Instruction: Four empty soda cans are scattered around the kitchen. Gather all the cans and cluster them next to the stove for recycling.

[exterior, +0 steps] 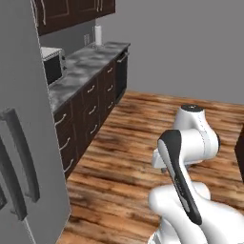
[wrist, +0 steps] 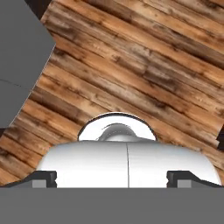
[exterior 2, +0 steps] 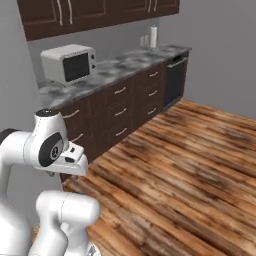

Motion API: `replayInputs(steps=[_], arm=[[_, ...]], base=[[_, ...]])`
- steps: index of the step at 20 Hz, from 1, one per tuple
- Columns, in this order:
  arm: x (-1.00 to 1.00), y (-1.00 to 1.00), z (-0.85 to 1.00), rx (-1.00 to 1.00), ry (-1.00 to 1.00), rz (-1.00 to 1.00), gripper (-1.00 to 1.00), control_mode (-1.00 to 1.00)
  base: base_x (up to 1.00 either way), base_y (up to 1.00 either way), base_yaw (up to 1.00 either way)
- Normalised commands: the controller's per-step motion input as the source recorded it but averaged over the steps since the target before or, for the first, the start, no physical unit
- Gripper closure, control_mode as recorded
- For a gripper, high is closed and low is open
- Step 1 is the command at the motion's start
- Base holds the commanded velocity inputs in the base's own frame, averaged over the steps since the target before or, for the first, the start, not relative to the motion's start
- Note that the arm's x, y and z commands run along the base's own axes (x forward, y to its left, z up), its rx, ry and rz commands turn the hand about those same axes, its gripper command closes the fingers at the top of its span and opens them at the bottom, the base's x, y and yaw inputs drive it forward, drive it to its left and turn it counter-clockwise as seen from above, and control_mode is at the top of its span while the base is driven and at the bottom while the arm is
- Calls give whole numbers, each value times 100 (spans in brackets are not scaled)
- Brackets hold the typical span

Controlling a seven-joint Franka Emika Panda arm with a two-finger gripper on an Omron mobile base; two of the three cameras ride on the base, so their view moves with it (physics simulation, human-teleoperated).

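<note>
Gripper (wrist: 112, 177): two small dark fingertips (wrist: 43, 178) at the bottom of the hand view, one toward 7 o'clock and one toward 5 o'clock, set far apart. Jaws stand wide open, nothing between them, nothing touched. They point down at the floor.

Floor (wrist: 131, 70): brown wood planks, running on a slant across the hand view. A flat grey panel (wrist: 19, 57) covers the corner at 10 o'clock of that view; what it belongs to cannot be told.

Arm (exterior: 188, 143): white with dark joints, folded close over the base, at 5 o'clock in the left base view and at 8 o'clock in the right base view.

Counter (exterior 2: 125, 65): mottled grey stone top on dark wood drawers (exterior 2: 120, 107) with pale handles, running from 9 o'clock toward 1 o'clock in the right base view. Dark upper cabinets (exterior 2: 90, 12) hang above it.

Microwave (exterior 2: 69, 63): pale grey box with a dark door, on the counter at 10 o'clock of the right base view.

Paper roll (exterior 2: 153, 36): white, upright, at the far end of the counter against the wall.

Dishwasher (exterior 2: 175, 80): black front panel under the far end of the counter.

Refrigerator (exterior: 24, 143): tall grey door with dark handles, along the 9 o'clock edge of the left base view.

Soda cans and stove: place cannot be told from these views.
</note>
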Motion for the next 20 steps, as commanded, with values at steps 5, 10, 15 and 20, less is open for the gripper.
replayInputs(steps=[5,10,15,20], arm=[[0,0,0,0,0,0,-100,100],[0,0,0,0,0,0,-100,100],[0,0,0,0,0,0,-100,100],[0,0,0,0,0,0,-100,100]], base=[[97,-7,-46],[100,0,-34],[100,35,-27],[100,65,-24]])
